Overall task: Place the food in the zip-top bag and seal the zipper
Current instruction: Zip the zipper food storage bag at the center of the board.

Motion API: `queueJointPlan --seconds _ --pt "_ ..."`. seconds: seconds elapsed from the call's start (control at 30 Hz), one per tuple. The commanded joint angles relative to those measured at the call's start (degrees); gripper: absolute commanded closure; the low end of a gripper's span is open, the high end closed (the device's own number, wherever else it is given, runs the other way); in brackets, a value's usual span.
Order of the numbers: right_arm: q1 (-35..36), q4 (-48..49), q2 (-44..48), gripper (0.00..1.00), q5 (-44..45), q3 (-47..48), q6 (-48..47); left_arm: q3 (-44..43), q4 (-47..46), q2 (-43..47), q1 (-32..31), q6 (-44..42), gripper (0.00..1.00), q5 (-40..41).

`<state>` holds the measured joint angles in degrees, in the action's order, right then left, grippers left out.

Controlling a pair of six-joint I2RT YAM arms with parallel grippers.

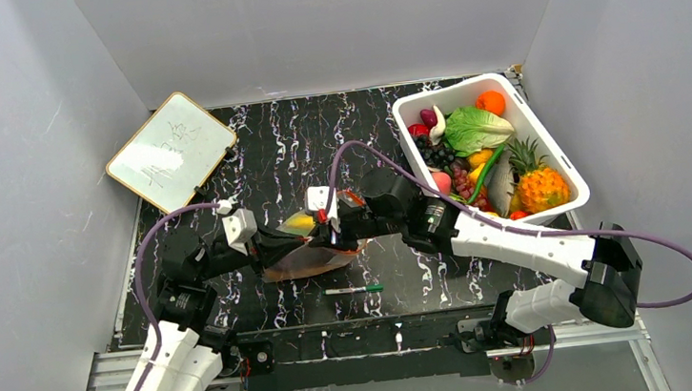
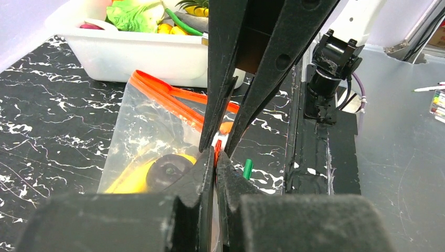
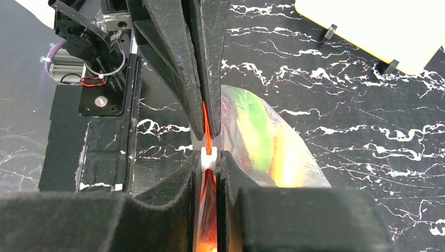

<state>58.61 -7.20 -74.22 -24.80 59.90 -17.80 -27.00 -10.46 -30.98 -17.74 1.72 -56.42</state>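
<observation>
The zip-top bag [image 1: 305,257] lies mid-table, clear and crinkly, with yellow food [image 2: 128,181] inside; in the right wrist view the food [image 3: 262,142] shows through it green and yellow. Both grippers meet tip to tip at its mouth. My left gripper [image 2: 215,156] is shut on the orange-red zipper [image 2: 173,97], pinching the strip edge-on. My right gripper [image 3: 209,159] is shut on the zipper's white slider [image 3: 209,157], just past the left fingertips [image 3: 197,123]. From above, the left gripper [image 1: 280,245] sits left of the right gripper [image 1: 334,227].
A white tub [image 1: 559,161] at the right holds more toy fruit and vegetables [image 1: 480,130]. A white-and-green marker pen [image 1: 353,291] lies in front of the bag. A small whiteboard [image 1: 170,152] leans at the back left. Grey walls enclose the table.
</observation>
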Motion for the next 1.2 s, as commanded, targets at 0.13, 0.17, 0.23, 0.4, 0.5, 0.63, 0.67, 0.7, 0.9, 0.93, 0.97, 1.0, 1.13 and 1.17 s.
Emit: queueJointPlan --seconds 0.13,0.17,0.23,0.4,0.5,0.63,0.67,0.7,0.9,0.93,0.97,1.0,1.13,1.17 --pt "-0.30 1.32 2.48 1.00 4.09 1.83 -0.44 -5.86 5.21 2.97 0.02 -3.61 1.00 5.14" --pt "-0.30 0.70 2.78 1.00 4.67 1.68 -0.62 -6.59 6.34 3.29 0.05 -4.17 1.00 6.40" --pt "-0.47 -0.24 3.40 1.00 6.06 1.41 -0.89 -8.11 8.17 3.84 0.01 -5.28 1.00 8.50" --pt "-1.76 -2.26 4.80 1.00 7.63 1.40 -0.83 -11.34 11.17 4.30 0.04 -7.11 1.00 12.28" --pt "-2.33 -3.16 5.58 1.00 8.07 1.66 -0.96 -11.91 12.60 4.48 0.02 -8.02 1.00 13.48" --pt "-2.70 -4.88 6.48 1.00 9.68 1.89 -1.90 -12.15 14.31 5.14 0.02 -8.79 1.00 16.73" --pt "-2.90 -5.38 6.72 1.00 10.09 1.89 -2.07 -12.13 14.48 5.58 0.05 -8.83 1.00 17.58" --pt "-3.07 -5.87 6.98 1.00 10.38 1.89 -2.22 -12.06 14.50 5.88 0.07 -8.83 1.00 18.37" --pt "-3.20 -7.63 7.55 1.00 8.05 2.67 -2.99 -11.44 15.48 5.02 0.00 -9.29 1.00 20.42" --pt "-3.17 -7.50 7.51 1.00 7.49 2.70 -3.10 -11.49 15.55 4.67 0.06 -9.23 1.00 19.93" --pt "-3.17 -7.25 7.40 1.00 6.96 2.75 -3.11 -11.43 15.51 4.28 0.07 -9.13 1.00 19.08" --pt "-3.22 -6.95 7.29 1.00 6.42 2.87 -3.12 -11.50 15.33 3.82 0.05 -9.04 1.00 17.39" --pt "-3.23 -6.13 5.43 1.00 3.55 4.74 -2.88 -11.58 15.10 1.53 0.07 -9.16 0.67 9.11" --pt "-3.23 -5.97 4.97 1.00 3.01 5.33 -2.79 -11.33 14.77 1.05 0.07 -9.24 0.57 7.37"
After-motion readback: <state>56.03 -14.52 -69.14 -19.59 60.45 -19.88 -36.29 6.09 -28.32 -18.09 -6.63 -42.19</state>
